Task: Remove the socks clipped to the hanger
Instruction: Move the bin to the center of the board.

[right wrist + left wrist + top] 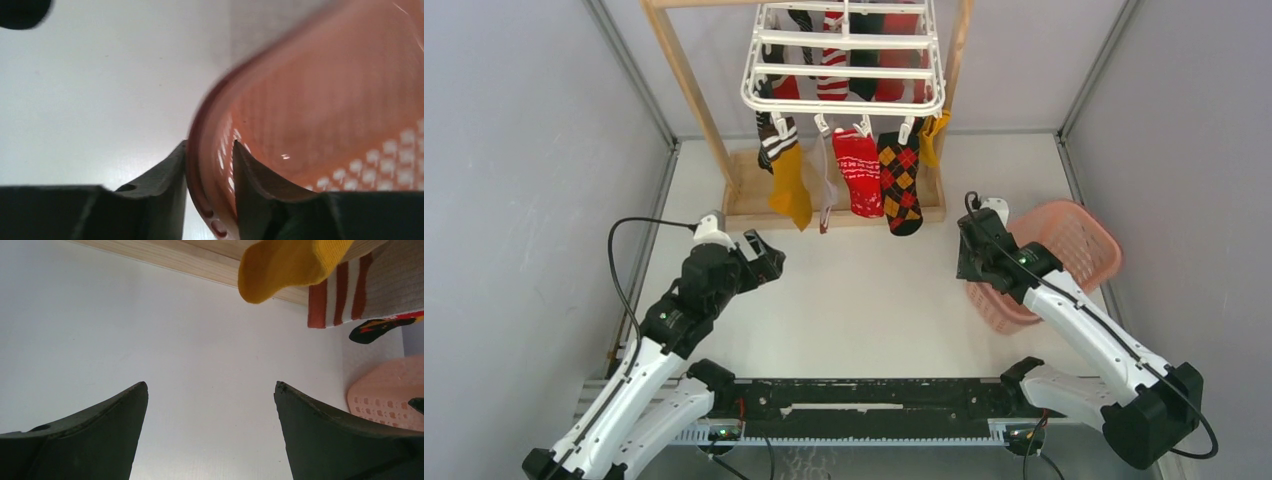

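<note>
The right gripper [210,150] has its jaws shut tight on the rim of the pink basket [310,100], at the right. The left gripper [211,387] has its jaws wide, holding nothing, over the white worktop [100,315]. Far back, the socks [857,170] hang clipped to the hanger [844,72]. Its far end is cut off, and some socks are half hidden.

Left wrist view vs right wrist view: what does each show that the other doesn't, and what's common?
Only left wrist: the open left gripper, the toe of the mustard yellow fabric sock, a brown-banded ribbed sock and the pale wooden stand base. Only right wrist: the right gripper closed on the rim of the pink plastic basket. Both: the white table and that basket.
</note>
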Tool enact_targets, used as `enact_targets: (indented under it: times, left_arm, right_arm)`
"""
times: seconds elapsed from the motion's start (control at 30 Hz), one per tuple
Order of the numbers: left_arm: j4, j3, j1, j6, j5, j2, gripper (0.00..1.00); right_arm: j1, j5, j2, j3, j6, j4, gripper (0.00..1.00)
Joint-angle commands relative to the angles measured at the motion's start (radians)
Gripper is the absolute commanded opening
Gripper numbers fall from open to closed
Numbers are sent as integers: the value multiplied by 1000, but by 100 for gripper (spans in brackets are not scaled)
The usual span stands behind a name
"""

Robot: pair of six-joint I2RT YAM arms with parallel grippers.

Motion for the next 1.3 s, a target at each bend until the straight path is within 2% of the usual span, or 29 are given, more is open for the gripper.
enact_targets:
  times: [0.0,0.07,0.13,0.43,0.63,0.87,0.9,0.93,1.0,1.07,1.13,1.27]
  left_arm:
    - [-10,-19,-7,-16,-44,-30,100]
    - [-15,-20,-7,-15,-48,-35,100]
    - [-19,-21,-7,-12,-52,-36,100]
    - [-27,-31,-7,-14,-57,-46,100]
    - [-33,-48,-7,-23,-59,-69,100]
    - [-26,-53,-7,-20,-68,-62,100]
    - [-22,-54,-8,-20,-67,-57,100]
    - [-18,-54,-7,-21,-66,-52,100]
    - [-14,-52,-7,-21,-63,-42,100]
    - [-13,-48,-8,-17,-62,-36,100]
    - [-13,-47,-7,-14,-64,-39,100]
    - [-16,-46,-7,-13,-70,-45,100]
  right_arm:
    - [30,-47,-19,31,42,31,30]
    - [55,-80,-21,38,63,49,19]
    - [84,-114,-22,40,91,72,17]
    - [259,-139,4,40,257,240,17]
    - [370,-144,75,40,366,409,18]
    - [491,-151,185,101,456,510,22]
    - [503,-151,197,115,461,522,25]
    - [516,-154,215,127,462,530,32]
    - [534,-156,241,167,455,517,53]
    - [543,-156,249,204,430,485,65]
    - [541,-159,240,232,392,439,73]
    - [532,-147,193,297,290,318,79]
